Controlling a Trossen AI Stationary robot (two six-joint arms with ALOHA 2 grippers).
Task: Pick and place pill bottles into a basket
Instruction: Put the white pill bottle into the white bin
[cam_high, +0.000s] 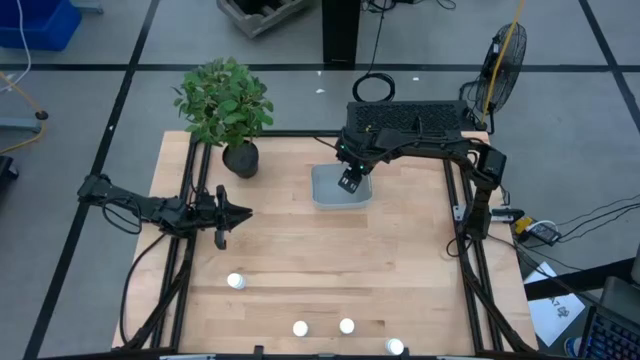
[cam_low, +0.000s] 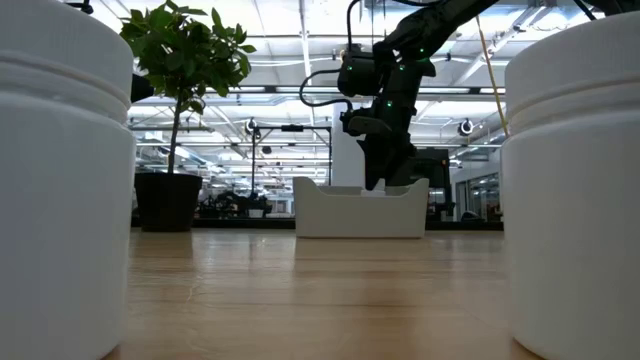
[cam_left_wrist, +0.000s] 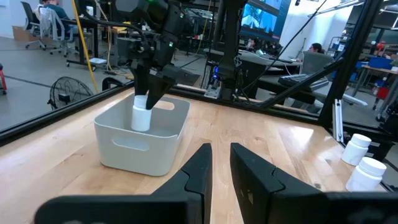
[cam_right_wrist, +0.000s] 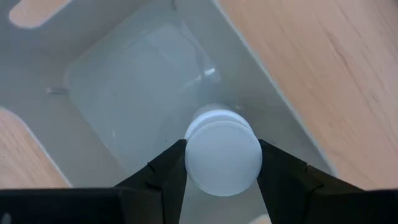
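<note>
My right gripper (cam_high: 350, 182) is over the pale blue-grey basket (cam_high: 322, 190) at the table's far middle, shut on a white pill bottle (cam_right_wrist: 222, 152). The bottle is inside the basket and also shows in the left wrist view (cam_left_wrist: 142, 115). Several more white bottles stand upright on the wood near the front edge (cam_high: 235, 281), (cam_high: 300, 327), (cam_high: 346, 325), (cam_high: 395, 346). My left gripper (cam_high: 245, 212) waits empty at the table's left, its fingers (cam_left_wrist: 202, 168) close together and pointing at the basket. My right gripper pinches the bottle between its two fingers (cam_right_wrist: 168, 171), one on each side of the round cap (cam_right_wrist: 252, 155). The fingers come from above, pointing down. The bottle is upright inside the basket. The basket wall hides whether its base rests on the floor.
A dark pot with a green plant (cam_high: 225, 105) stands at the far left, next to the basket. Black rails run along the table's left side (cam_high: 190, 200) and right side (cam_high: 462, 220). Two bottles stand close to the low camera (cam_low: 60, 180), (cam_low: 575, 190). Bare wood lies between the basket and the front bottles.
</note>
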